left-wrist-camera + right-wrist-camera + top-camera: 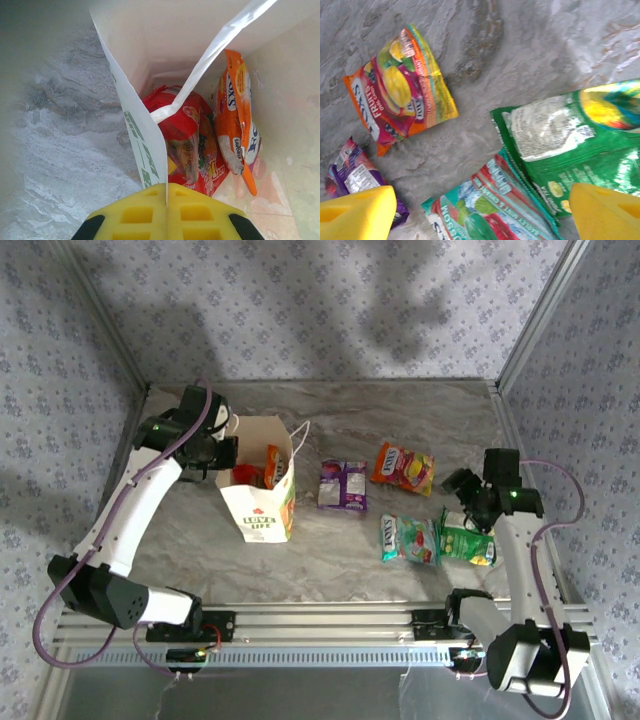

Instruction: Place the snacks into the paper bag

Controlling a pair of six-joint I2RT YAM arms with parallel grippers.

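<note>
Your left end effector (166,212) grasps the paper bag (262,510) rim; your right end effector (480,207) hangs released by the bright green packet (560,145).

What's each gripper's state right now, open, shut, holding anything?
Left gripper: shut on the paper bag, pinching its wall.
Right gripper: open, holding nothing, over the teal-green packet and bright green packet.

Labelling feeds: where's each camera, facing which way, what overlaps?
Top external: above, behind the bases, looking down on the grey marbled table; both arms show.
Left wrist: looks down into the white paper gift bag; yellow jaws shut on its wall.
Right wrist: looks down at the green foil packet; yellow jaws open.
Shared: top and left wrist both show the orange foil packet in the bag.
</note>
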